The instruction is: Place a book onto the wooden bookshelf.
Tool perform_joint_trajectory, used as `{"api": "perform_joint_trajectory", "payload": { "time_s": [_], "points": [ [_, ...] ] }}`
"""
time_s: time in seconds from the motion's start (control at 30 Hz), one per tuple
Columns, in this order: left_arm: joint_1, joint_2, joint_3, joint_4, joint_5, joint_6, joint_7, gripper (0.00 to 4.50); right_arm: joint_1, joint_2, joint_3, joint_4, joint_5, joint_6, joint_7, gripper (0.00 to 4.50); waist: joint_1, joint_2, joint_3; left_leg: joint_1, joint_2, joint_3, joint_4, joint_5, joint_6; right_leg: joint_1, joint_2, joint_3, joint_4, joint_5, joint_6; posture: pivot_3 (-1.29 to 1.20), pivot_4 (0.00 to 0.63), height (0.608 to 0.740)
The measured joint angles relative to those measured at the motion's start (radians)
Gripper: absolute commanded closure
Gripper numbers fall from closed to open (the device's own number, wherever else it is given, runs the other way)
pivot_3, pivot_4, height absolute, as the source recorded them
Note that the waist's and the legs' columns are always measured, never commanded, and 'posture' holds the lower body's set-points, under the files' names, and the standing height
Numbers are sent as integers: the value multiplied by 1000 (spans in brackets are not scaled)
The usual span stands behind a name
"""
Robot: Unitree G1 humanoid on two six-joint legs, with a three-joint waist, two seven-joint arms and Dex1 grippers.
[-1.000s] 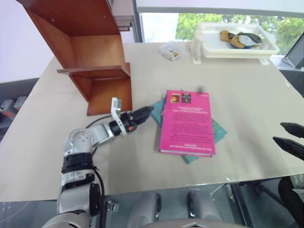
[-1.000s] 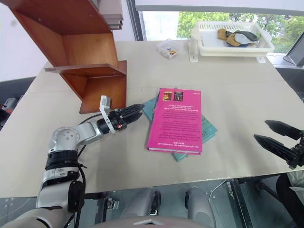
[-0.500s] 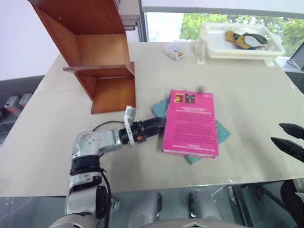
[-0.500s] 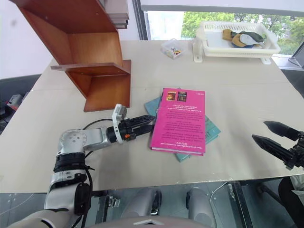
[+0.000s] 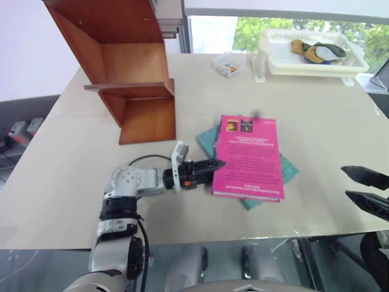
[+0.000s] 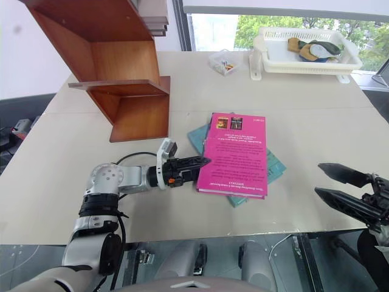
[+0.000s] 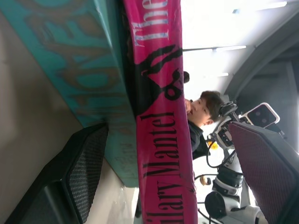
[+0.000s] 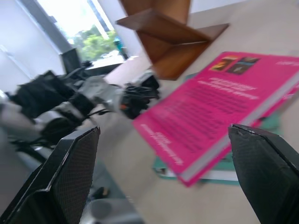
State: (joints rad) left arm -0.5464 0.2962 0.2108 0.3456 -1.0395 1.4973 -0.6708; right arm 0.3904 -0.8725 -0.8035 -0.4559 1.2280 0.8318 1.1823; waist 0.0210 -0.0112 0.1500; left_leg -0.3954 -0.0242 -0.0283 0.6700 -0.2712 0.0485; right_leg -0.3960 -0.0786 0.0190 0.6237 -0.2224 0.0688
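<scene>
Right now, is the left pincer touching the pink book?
Cannot tell. In the right eye view the left pincer tips meet the pink book's edge, neither gap nor contact plain.

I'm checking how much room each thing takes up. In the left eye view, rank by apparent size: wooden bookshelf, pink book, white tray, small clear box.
1. wooden bookshelf
2. pink book
3. white tray, farther away, so unsure against the book
4. small clear box

From my seat, the book [image 6: 236, 154] is my landmark: it lies flat on a second book [image 6: 271, 165], both on the table [image 6: 304, 109]. The wooden bookshelf [image 6: 115, 73] stands behind and left of it. The tray [image 6: 304, 52] sits far behind, to its right, a small box [image 6: 220, 62] beside that.
</scene>
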Motion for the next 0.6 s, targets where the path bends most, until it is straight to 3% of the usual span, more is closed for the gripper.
{"api": "perform_joint_trajectory", "payload": {
  "time_s": [0.1, 0.3, 0.6],
  "points": [
    [-19, -6, -16, 20, 17, 0, -13, 1483, 28, -27, -2, -6, -6, 10, 31, 0, 1, 0, 0, 0, 0, 0, 0, 0, 0, 0, 0, -1, 0, 0, 0, 0, 150, 740],
    [-22, -5, -23, 22, 29, 11, -44, 4001, 46, -76, -44, 10, -57, 7, 76, 0, 1, 0, 0, 0, 0, 0, 0, 0, 0, 0, 0, -2, 0, 0, 0, 0, 150, 740],
    [45, -10, 116, -64, -48, 99, -7, 4130, 54, -70, -46, 24, -113, -9, 95, 0, -7, 0, 0, -2, 1, -1, -1, 0, 0, -1, 0, -1, -1, 0, 1, 0, 150, 740]
  ]
}}
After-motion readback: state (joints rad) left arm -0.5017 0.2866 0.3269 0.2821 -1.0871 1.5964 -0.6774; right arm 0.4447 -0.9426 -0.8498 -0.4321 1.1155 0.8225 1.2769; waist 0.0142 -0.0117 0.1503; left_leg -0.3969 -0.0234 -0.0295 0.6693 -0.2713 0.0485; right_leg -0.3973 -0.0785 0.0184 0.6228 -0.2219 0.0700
